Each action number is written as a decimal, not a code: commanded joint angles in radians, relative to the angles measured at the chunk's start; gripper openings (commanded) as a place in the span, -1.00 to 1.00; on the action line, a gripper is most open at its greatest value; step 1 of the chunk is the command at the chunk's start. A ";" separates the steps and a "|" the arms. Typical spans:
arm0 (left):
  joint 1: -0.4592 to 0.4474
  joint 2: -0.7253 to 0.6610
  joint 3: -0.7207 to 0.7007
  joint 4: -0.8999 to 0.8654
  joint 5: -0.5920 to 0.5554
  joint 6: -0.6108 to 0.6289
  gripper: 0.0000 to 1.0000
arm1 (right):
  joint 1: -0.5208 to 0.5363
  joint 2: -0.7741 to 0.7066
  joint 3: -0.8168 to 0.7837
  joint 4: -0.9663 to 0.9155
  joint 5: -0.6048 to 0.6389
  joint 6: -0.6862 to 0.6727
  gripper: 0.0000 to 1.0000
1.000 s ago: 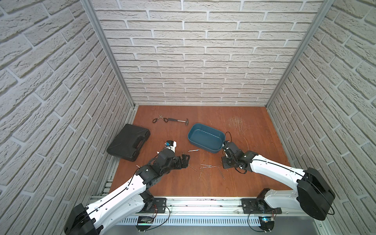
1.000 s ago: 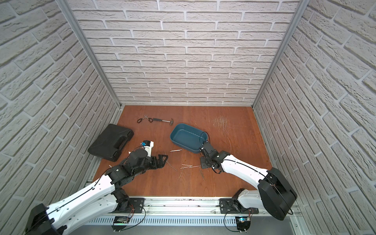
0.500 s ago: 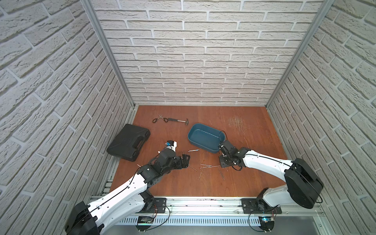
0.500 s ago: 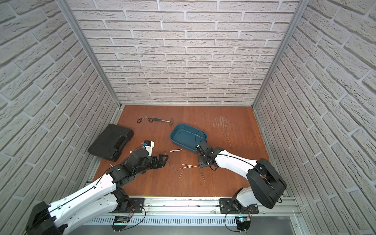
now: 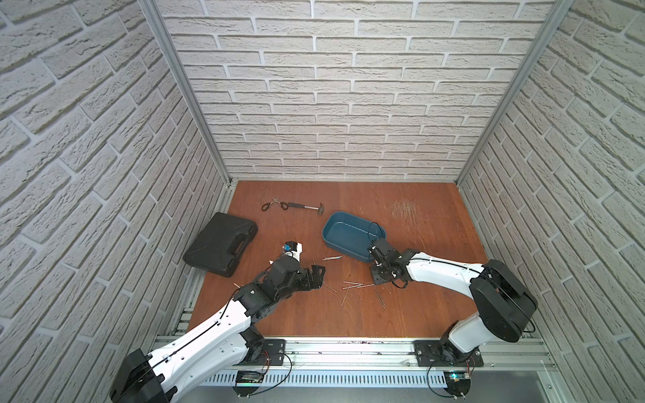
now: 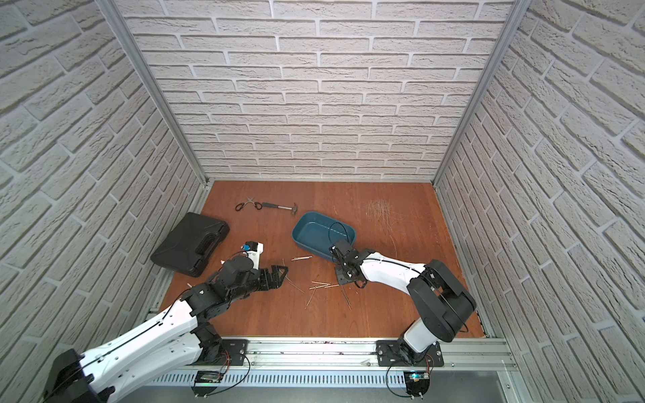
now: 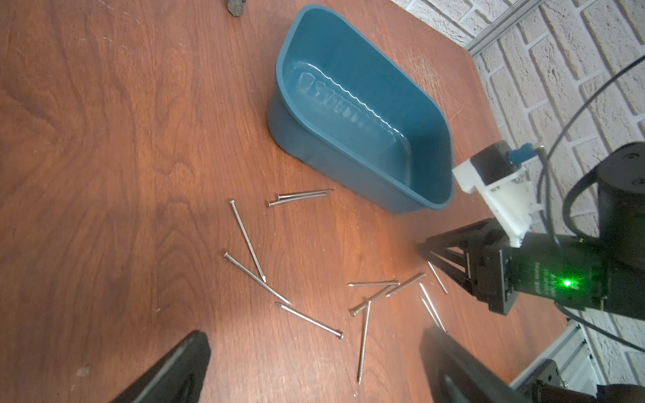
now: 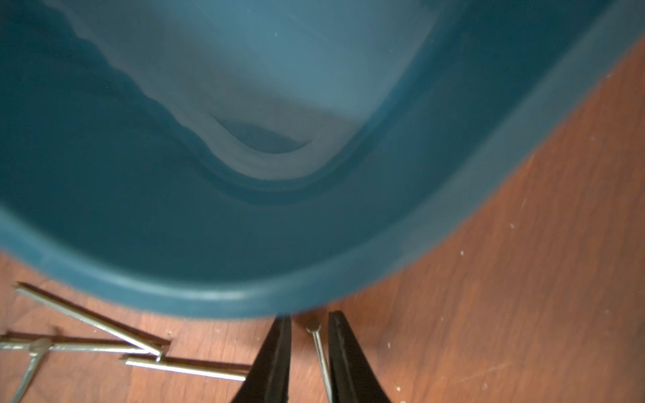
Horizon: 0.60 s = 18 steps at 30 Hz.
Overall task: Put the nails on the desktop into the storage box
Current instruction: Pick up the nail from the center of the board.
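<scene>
Several nails (image 5: pixel 356 288) (image 6: pixel 323 286) (image 7: pixel 373 296) lie scattered on the desktop (image 5: pixel 314 314), and two more (image 7: pixel 300 197) lie by the storage box (image 5: pixel 345 252) (image 6: pixel 314 249) (image 7: pixel 314 146). The box holds nothing visible. My right gripper (image 5: pixel 378 277) (image 8: pixel 309 349) points down at the desktop just in front of the box rim (image 8: pixel 209 296). Its jaws are narrowly open, with one nail (image 8: pixel 319 349) loose between them, lying on the desktop. My left gripper (image 5: pixel 316 279) (image 7: pixel 316 333) hovers low and wide open, left of the scatter, holding nothing.
A black tool case (image 5: pixel 221 244) lies at the left edge. A hammer (image 5: pixel 307 206) and scissors (image 5: pixel 272 205) lie at the back left. Brick walls close three sides, and a metal rail (image 5: pixel 349 343) runs along the front.
The right gripper's jaws have parted slightly from shut, and the arm's elbow has swung left, keeping the gripper near the box's front rim. The left arm has not moved.
</scene>
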 commanded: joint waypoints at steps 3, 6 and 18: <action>-0.003 -0.012 -0.015 0.013 -0.013 -0.007 0.97 | 0.010 0.004 0.006 0.021 0.014 -0.006 -0.56; -0.003 -0.012 -0.017 0.013 -0.015 -0.011 0.96 | 0.010 -0.002 -0.005 0.024 0.014 -0.002 -0.58; -0.003 -0.025 -0.023 0.010 -0.016 -0.019 0.97 | 0.009 0.019 -0.031 0.043 0.009 0.014 -0.63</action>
